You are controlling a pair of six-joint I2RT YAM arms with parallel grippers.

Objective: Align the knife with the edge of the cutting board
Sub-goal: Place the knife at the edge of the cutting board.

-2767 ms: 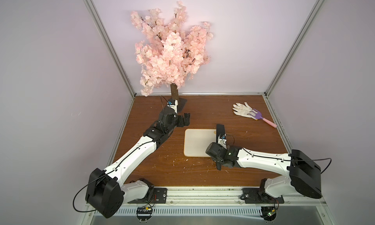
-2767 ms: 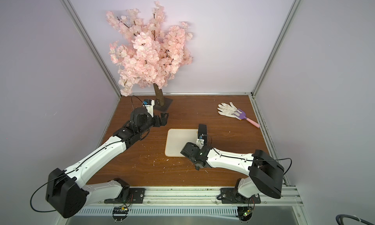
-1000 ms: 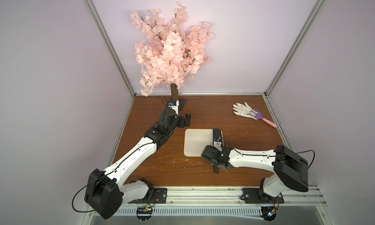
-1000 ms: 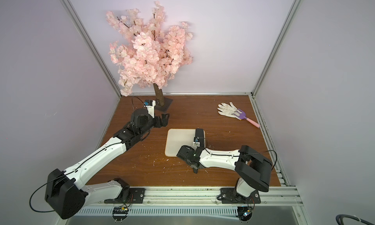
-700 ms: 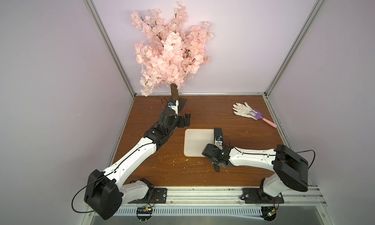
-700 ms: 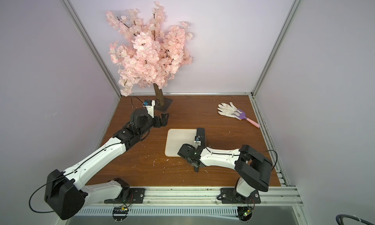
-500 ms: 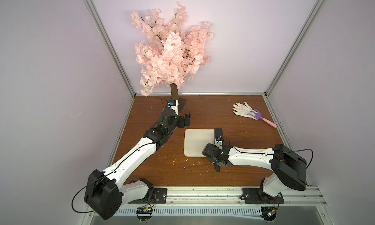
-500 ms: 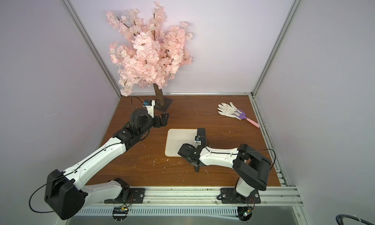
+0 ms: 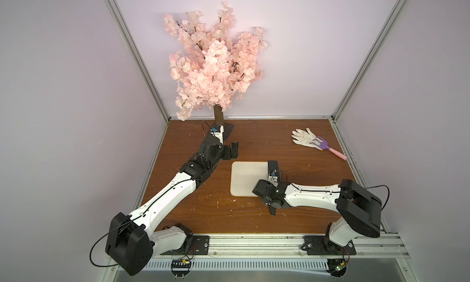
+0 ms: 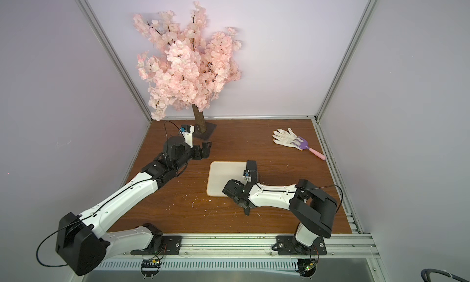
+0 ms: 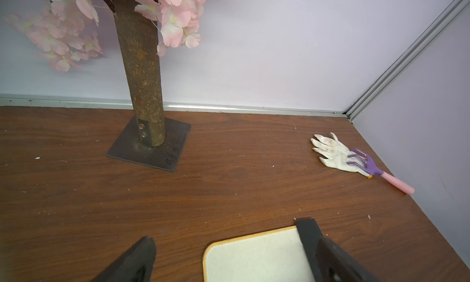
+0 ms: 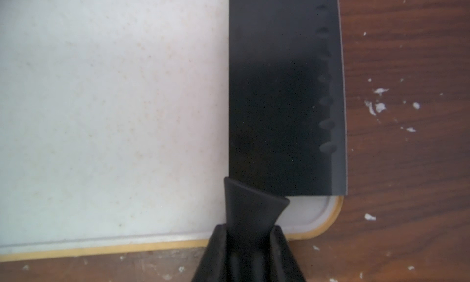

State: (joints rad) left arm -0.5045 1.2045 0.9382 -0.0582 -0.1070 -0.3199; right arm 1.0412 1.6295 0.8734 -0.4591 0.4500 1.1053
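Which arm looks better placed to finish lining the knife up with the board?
The right. The right gripper is shut on the knife by its handle, with the blade lying along the board edge. The left gripper hangs open near the tree, holding nothing.

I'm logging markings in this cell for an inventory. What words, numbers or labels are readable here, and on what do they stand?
"0.6", then a few handwritten marks that I cannot make out: written on the dark tree base, seen from the left wrist.
Knife, board, glove, rake: no text shows on any of them.
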